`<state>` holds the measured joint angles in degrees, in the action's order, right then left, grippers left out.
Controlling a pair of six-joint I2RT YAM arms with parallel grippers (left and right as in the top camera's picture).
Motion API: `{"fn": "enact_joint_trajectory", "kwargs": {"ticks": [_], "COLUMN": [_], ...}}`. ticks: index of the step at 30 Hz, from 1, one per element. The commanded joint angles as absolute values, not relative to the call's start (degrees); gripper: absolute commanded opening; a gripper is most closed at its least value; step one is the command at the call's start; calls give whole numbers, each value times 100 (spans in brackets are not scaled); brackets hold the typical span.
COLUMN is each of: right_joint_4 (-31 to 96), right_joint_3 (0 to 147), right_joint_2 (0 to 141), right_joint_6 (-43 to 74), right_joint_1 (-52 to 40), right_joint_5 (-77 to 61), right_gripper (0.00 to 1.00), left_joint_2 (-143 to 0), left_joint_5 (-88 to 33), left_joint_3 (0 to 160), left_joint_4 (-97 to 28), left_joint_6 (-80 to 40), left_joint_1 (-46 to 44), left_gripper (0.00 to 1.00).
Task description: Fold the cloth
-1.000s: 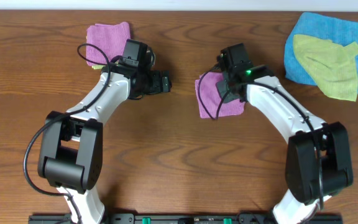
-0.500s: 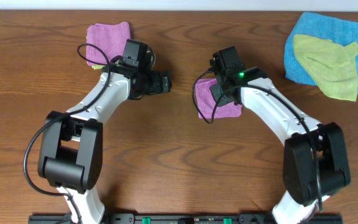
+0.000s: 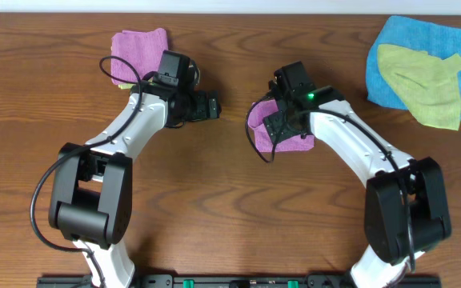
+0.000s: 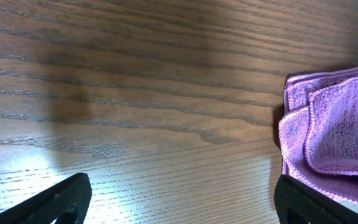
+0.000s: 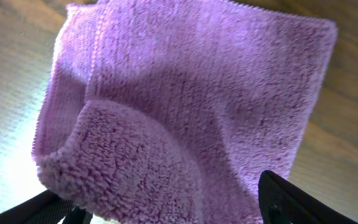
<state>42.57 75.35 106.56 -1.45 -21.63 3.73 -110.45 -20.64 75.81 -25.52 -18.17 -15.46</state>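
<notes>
At the far left rear of the bench (image 3: 230, 208) lies a small folded purple cloth (image 3: 138, 46), flat, with the left arm's cable crossing its near corner. The left tool (image 3: 213, 106) points rightward just above the wood, well apart from that folded piece; in the left wrist view its fingers (image 4: 67, 198) stand wide apart with only bare bench between them.

The cloth (image 3: 294, 142) lies near the middle of the bench, to the right of the left tool, and shows at the right edge of the left wrist view (image 4: 340, 137) as layered edges. The right tool (image 3: 277, 126) sits over its left part. Seen from the right wrist, the cloth (image 5: 197, 93) fills the frame, with one rounded flap curled up between the spread fingers (image 5: 284, 196), which do not clamp it.

At the far right rear, a yellow-green cloth (image 3: 422, 84) lies crumpled on a larger blue cloth (image 3: 398, 40).
</notes>
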Motion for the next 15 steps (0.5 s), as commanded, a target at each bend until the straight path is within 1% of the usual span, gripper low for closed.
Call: {"fn": "enact_joint_trajectory", "kwargs": {"ticks": [1,5,11,15], "right_joint_4": [4364,4635,4915,5085], "right_joint_3": [7555,7557,7559,7557], "right_joint_2": [10606,10582,10204,9972], "right_joint_6": [-89,-86,-89,-84], "right_joint_1": [-2204,-2204,-2204,-2204], "right_joint_5": [86,-268,-805,-840], "right_gripper": [82,81,82,82], "left_joint_2": [-10873,-10873,-10873,-10873], "left_joint_5": [-2104,-2104,-2102,-2102], "left_joint_3": [7666,7666,7666,7666], "left_joint_4": [-2576,-2609,-2729,-2727], "left_joint_6": [-1841,-1841,-1837,-1839], "left_joint_1": [-1540,-1540,-1540,-1540], "left_gripper": [95,95,95,95]}}
